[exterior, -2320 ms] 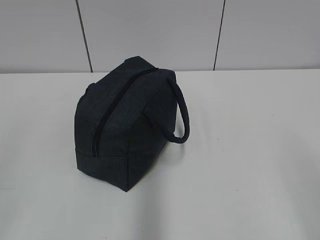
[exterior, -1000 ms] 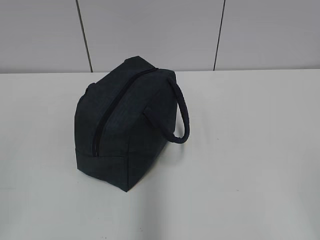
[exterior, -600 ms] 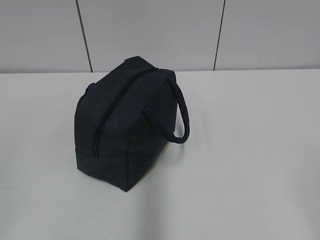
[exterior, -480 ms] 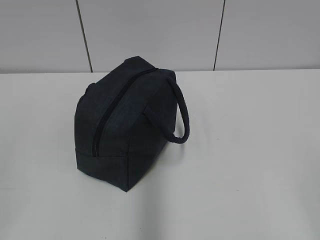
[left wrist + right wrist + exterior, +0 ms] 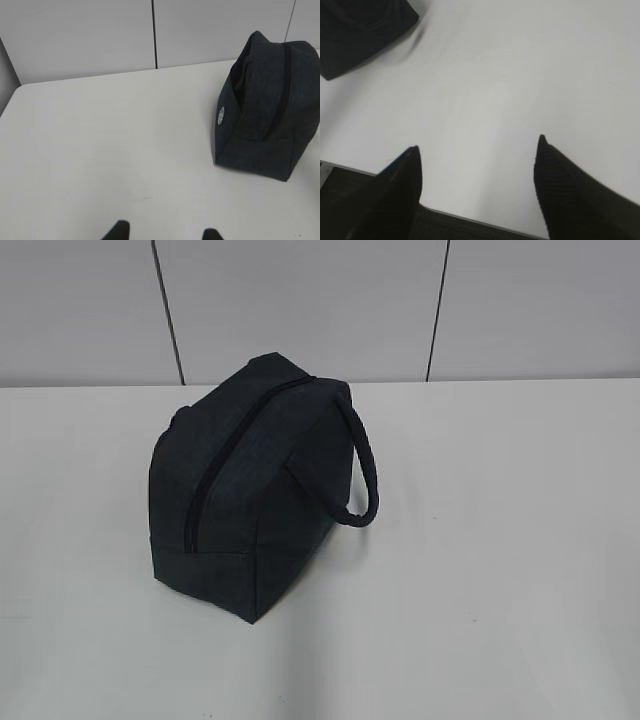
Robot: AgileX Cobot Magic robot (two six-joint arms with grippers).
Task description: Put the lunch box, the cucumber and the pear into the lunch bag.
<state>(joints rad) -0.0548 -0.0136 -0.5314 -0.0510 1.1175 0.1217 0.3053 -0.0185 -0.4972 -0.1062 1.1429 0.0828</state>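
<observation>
- The left end effector (image 5: 162,234) shows only its two dark fingertips at the bottom edge of its wrist view, spread apart with nothing between them, over bare white counter (image 5: 100,150).
- The right end effector (image 5: 477,150) is spread wide, empty, above the counter's near edge.
- The lunch bag (image 5: 250,490) stands zipped on the counter, handle (image 5: 365,465) to its right; both end effectors are well apart from it.

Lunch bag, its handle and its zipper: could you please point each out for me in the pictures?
Lunch bag (image 5: 290,530): exterior view, on its right side panel.
Handle (image 5: 371,478): exterior view, on the outer curve of the padded loop.
Zipper (image 5: 205,490): exterior view, midway along the closed zipper line.
</observation>
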